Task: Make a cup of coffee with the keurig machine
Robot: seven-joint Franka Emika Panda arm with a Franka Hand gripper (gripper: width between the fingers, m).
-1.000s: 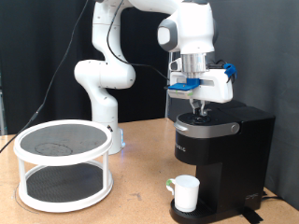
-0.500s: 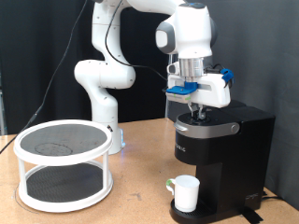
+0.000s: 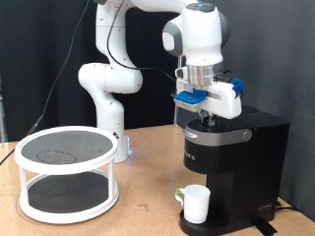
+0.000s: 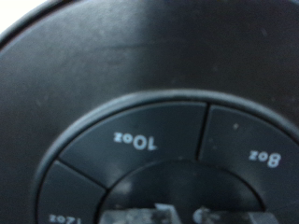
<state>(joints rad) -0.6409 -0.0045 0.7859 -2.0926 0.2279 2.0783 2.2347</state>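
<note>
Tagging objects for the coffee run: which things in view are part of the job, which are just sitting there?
Job: keurig, lid shut, size buttons (10oz, 8oz) in the wrist view; cup on its drip base; gripper at the lid top.
Lying about: white two-tier round rack at the exterior view's left.

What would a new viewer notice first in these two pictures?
The white arm's gripper hangs directly above the lid of the keurig machine, at the exterior view's right. Under it the cup stands on the drip base. The wrist view is filled by the round button panel marked 10oz and 8oz.
</note>
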